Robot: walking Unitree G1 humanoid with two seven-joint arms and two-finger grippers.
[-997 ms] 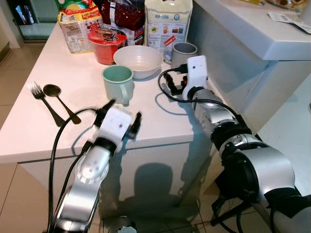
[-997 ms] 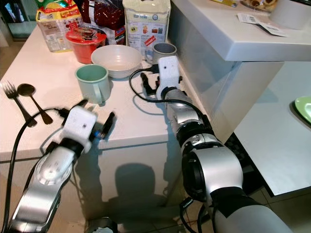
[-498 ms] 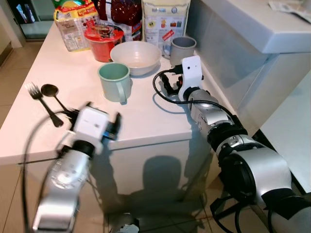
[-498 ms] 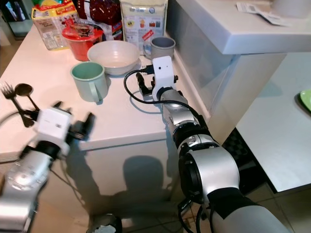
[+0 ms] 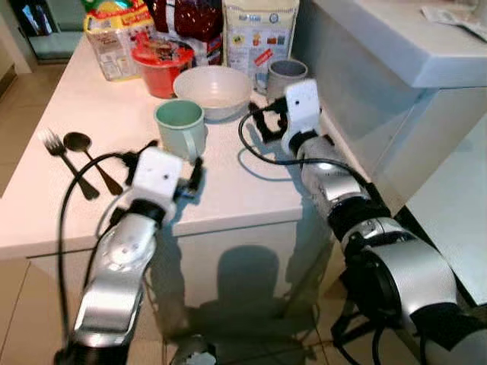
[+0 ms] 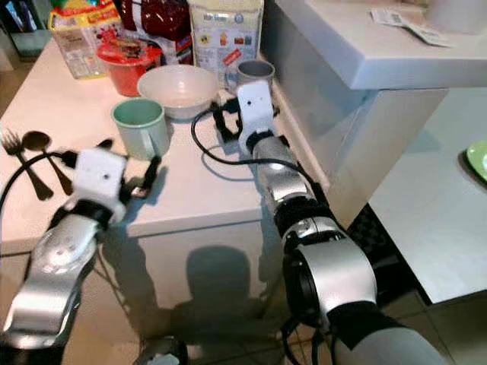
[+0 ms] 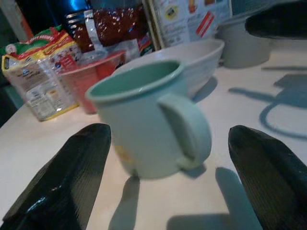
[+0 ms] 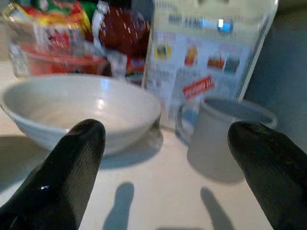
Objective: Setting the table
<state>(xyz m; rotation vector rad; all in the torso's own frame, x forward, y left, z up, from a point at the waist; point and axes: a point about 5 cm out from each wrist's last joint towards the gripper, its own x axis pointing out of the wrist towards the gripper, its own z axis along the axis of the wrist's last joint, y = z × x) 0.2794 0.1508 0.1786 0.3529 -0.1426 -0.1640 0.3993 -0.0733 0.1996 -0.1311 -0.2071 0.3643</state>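
- left eye view: a white kitchen counter (image 5: 46, 213) over a tiled floor, with a raised white ledge (image 5: 396, 46) to its right. taking the green mug (image 5: 183, 128) as landmark: a white bowl (image 5: 214, 90) sits just behind it, a grey mug (image 5: 288, 76) beyond the bowl toward the ledge, a red tub (image 5: 161, 65) and food packets (image 5: 114, 38) at the back, and a fork (image 5: 67, 161) and spoon (image 5: 93, 158) lie well to its left.
- right eye view: the same scene. the left gripper (image 6: 125, 167) hangs over the counter's front edge, just in front of the green mug and not touching it, fingers spread. the right gripper (image 6: 227, 114) sits in front of the bowl and the grey mug, fingers parted, grasping nothing.
- left wrist view: here the mug's handle (image 7: 188, 130) is on its right side, and the mug stands between the 2 released fingers (image 7: 62, 182) but ahead of their tips; the head views do not give this alignment.
- right wrist view: the bowl and grey mug stand upright side by side, apart, ahead of the spread fingers (image 8: 57, 182); a printed pouch (image 8: 206, 62) stands behind.
- judgement: the step looks like an approach to the crockery, nothing picked yet. next, the left gripper likely needs to ease forward until its fingers flank the mug, then close, minding the handle.
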